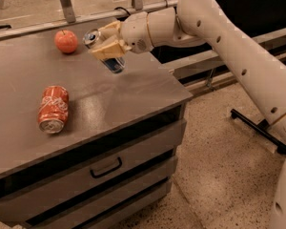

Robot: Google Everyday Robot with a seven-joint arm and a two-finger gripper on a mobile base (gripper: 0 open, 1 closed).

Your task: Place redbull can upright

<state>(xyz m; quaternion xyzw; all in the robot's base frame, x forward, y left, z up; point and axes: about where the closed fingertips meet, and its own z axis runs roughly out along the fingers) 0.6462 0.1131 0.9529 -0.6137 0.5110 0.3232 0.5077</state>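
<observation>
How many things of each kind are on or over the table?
Cans: 2, the redbull can held tilted in the tool over the table, and the red can lying on its side.
Apple: 1.
Total: 3.

Our arm (pixel 238 56) rises from the lower right, bends at a high elbow and runs leftward, almost level. The white wrist (pixel 143 30) ends in our gripper (pixel 103 43), which hangs just above the far side of the table (pixel 133 92). Its tan fingers (pixel 107 51) are closed from either side on the can (pixel 115 65), which is tilted, silver top up and to the left.
</observation>
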